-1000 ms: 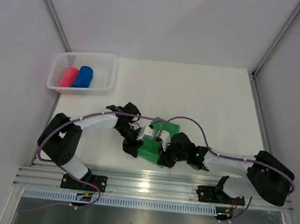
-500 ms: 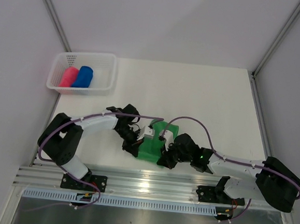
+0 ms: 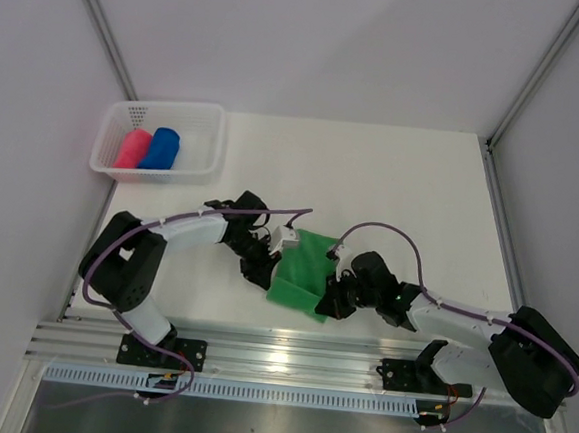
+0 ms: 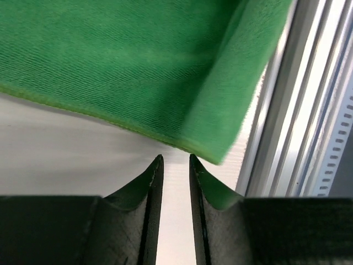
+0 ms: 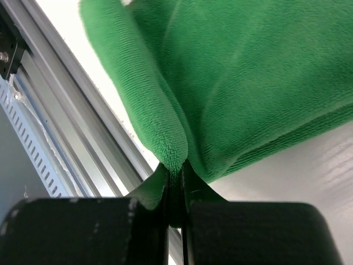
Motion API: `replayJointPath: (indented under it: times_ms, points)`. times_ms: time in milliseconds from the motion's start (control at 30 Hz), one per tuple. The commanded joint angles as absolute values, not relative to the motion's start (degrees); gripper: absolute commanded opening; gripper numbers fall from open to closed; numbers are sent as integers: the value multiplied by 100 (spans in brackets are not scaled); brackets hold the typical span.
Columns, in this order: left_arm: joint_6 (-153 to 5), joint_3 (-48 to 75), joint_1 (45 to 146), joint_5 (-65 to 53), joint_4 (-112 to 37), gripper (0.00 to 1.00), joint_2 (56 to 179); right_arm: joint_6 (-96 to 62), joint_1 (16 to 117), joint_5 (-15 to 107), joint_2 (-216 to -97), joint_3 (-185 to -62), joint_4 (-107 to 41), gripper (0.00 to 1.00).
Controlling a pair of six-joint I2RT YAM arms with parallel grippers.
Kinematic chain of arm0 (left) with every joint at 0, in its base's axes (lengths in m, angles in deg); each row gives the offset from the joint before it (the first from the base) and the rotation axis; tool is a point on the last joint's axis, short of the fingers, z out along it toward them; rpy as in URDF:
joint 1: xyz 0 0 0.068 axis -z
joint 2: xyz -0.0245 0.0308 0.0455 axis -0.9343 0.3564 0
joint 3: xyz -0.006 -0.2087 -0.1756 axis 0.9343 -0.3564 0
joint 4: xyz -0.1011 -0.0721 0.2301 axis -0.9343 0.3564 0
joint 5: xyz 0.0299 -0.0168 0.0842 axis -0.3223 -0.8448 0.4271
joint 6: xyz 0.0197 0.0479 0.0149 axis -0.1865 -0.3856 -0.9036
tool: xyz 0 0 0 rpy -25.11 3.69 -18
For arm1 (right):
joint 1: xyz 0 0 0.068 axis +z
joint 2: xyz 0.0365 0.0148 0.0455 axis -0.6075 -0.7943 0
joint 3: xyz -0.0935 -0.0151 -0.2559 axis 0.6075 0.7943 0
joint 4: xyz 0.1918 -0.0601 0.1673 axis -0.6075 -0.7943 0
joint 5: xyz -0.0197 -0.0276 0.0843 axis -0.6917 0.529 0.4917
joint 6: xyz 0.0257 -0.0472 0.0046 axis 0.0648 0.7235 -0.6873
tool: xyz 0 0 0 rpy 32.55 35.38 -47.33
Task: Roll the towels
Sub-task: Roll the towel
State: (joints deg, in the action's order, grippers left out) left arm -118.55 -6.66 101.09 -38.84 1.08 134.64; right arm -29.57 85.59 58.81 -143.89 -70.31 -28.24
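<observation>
White tabletop [image 3: 402,185] stretches between pale walls [image 3: 284,36], and on its near part, close to the front edge, lies the green towel [image 3: 303,270]. It is partly flat and skewed, with its near end doubled over into a thick fold.

The right gripper [image 5: 175,165] is clamped on that fold. In the right wrist view the plush edge is squeezed between the two dark fingers with no gap to be seen, and the cloth spreads away from the tips.

The left gripper [image 4: 175,159] sits at the towel's left side, low over the table. Its fingers [image 4: 149,182] stand a narrow slit apart with nothing between them. The towel's hem and one rounded corner lie just beyond the tips; whether they touch cannot be told. Both arms reach inward from their bases, so the towel lies between the two wrists.

Along the table's near edge runs a metal rail [image 3: 289,355], just beside the towel's folded end in both wrist views. Well apart, at the far left corner, a white mesh basket [image 3: 214,130] holds the pink towel [image 3: 132,150] and the blue towel [image 3: 161,148]. Each is rolled up, and they lie side by side and touching, pink on the left.
</observation>
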Motion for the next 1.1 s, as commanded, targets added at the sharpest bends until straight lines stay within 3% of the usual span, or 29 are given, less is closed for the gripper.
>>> replayJointPath:
  times_ms: [0,267,400,567,733,800,1067]
  points:
    - [-11641,-451,10076,-3718,-126,28,13574,-2977,8347,6099,-14516,-7055,-2654,1]
    - [-11579,-539,10067,-3525,-232,32,13162,-2915,8136,6346,-14894,-7265,-2697,3]
    - [-11833,-723,10067,-3253,-257,32,12338,-2784,8109,6416,-15035,-7511,-2899,4]
    - [-12308,-925,10129,-3260,-285,42,11545,-2678,8074,6530,-15272,-7906,-3180,5]
    - [-12774,-697,10796,-3550,189,41,11780,-2581,7942,6635,-15746,-8267,-3725,4]
    - [-12705,-862,11592,-2949,-271,41,12104,-2529,7794,6741,-16078,-8381,-3796,4]
    - [-12564,-618,11597,-2056,-671,43,12800,-2511,7749,6812,-16230,-8382,-3656,9]
